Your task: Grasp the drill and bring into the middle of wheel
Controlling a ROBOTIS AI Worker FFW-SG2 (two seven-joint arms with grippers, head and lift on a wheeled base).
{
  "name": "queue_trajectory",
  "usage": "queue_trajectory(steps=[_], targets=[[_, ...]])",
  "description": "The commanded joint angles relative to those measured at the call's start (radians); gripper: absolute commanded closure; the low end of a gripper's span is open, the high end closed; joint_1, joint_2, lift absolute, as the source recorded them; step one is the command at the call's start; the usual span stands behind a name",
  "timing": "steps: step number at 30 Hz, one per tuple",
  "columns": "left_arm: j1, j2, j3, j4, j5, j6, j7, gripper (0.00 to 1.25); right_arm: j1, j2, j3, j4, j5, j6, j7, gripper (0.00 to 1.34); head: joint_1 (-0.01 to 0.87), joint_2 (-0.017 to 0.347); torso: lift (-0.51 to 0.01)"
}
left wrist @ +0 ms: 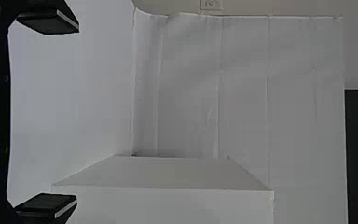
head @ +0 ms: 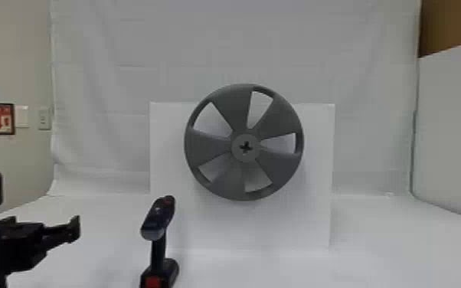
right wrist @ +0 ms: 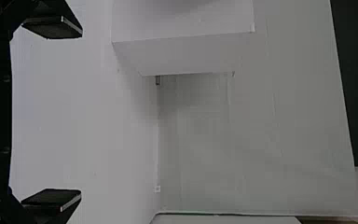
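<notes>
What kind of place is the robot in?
It looks like a practice corner, maybe in a robot lab. A white sheet hangs behind like a backdrop, a grey wheel is set up in front of a white box, and a drill stands ready.

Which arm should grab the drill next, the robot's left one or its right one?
Left, I think. In the head view, the drill stands left of the wheel, towards the left pincer, which is open and has nothing in it.
</notes>
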Motion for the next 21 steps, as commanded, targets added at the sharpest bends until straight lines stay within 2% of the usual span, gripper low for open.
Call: queue_trajectory(steps=[1, 21], targets=[[-0.002, 0.0, -0.001, -0.002, 0.0, 0.0, 0.0, 0.0, 0.0, 0.002, 0.0, 0.0, 0.0, 0.0, 0.0, 0.09, 0.054, 0.031, -0.403], [-0.004, 0.0, -0.007, -0.002, 0.002, 0.0, 0.0, 0.0, 0.0, 0.001, 0.0, 0.0, -0.002, 0.0, 0.0, 0.09, 0.054, 0.031, -0.403]])
